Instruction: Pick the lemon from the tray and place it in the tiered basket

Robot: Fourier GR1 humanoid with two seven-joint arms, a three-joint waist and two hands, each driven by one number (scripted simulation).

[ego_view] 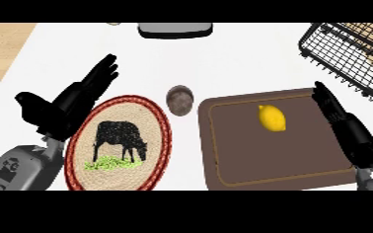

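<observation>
A yellow lemon (272,117) lies on the dark brown tray (241,168), in its upper middle part. My right hand (342,123) hovers over the tray's right edge with straight fingers pointing up the view, a short way right of the lemon and apart from it. It holds nothing. The black wire tiered basket (342,54) shows at the upper right corner, partly cut off. My left hand (69,101) rests open at the left, fingers up, above the edge of a round plate.
A round woven plate (157,128) with a red rim and a black cow picture lies left of the tray. A small brown round object (180,99) sits between plate and tray. A grey-black item (175,29) stands at the counter's back edge.
</observation>
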